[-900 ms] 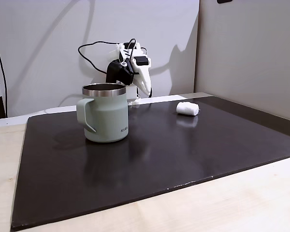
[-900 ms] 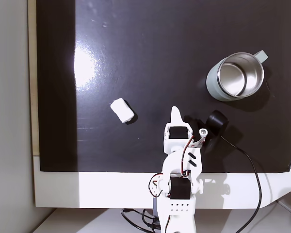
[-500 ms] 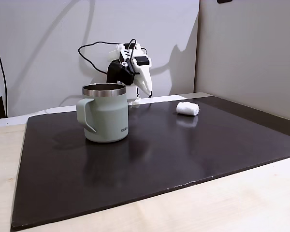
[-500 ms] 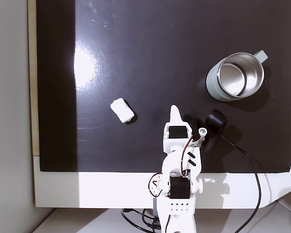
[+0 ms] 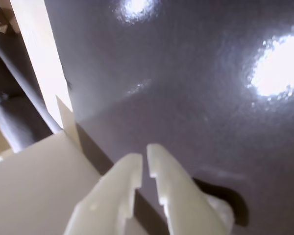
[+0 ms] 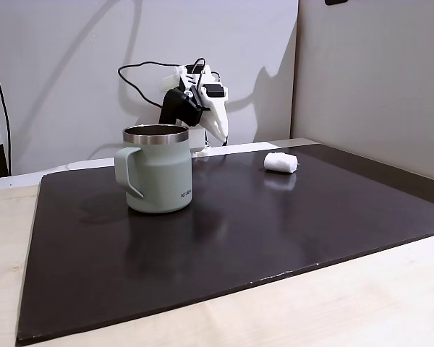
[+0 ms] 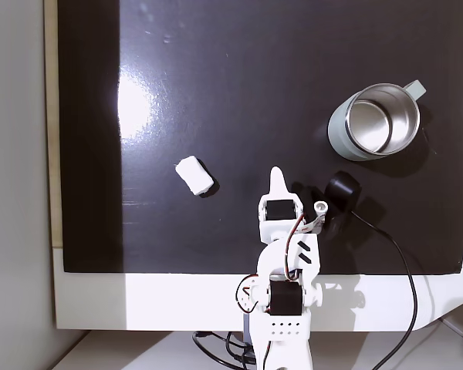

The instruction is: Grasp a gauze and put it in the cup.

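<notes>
The gauze [image 6: 281, 163] is a small white roll lying on the black mat, to the right of the cup in a fixed view. From above, the gauze [image 7: 194, 174] lies left of my gripper [image 7: 276, 174]. The pale green cup [image 6: 158, 170] stands upright with its handle to the left; seen from above, the cup [image 7: 374, 122] shows a bare steel inside. My gripper [image 6: 221, 134] hangs shut and empty above the mat's back edge, slanting out over the mat. In the wrist view the gripper [image 5: 144, 156] has its fingers almost touching, and part of the gauze [image 5: 221, 211] peeks out behind one finger.
The black mat [image 7: 255, 77] lies on a light wooden table [image 6: 347, 303]. My arm's base [image 7: 282, 324] sits on a white strip at the mat's edge. A black cable [image 7: 405, 285] runs beside the base. Walls stand behind and to the right.
The wrist and the gripper have barely moved. Gauze and cup have not moved.
</notes>
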Controlling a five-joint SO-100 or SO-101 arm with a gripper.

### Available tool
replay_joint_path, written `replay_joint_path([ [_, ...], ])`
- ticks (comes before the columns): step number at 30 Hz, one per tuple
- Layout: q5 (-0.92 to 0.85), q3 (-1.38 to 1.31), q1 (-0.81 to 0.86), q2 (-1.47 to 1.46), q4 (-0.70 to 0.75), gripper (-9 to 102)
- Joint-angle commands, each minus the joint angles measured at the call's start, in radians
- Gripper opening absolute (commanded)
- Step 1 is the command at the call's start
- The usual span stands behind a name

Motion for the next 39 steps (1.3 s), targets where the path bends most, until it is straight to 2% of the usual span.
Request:
replay_joint_path([
  [1,-0.081,-0.123,-0.011,-0.054,0.009,0],
  [8,-0.202,-0.568,-0.078,-0.571,0.089,0],
  [13,-0.353,-0.907,-0.143,-0.896,0.241,1],
  [22,-0.712,-1.384,-0.233,-1.318,0.586,19],
  [31,-1.025,-1.637,-0.367,-1.546,0.977,25],
  [39,-1.150,-1.631,-0.426,-1.643,1.015,30],
])
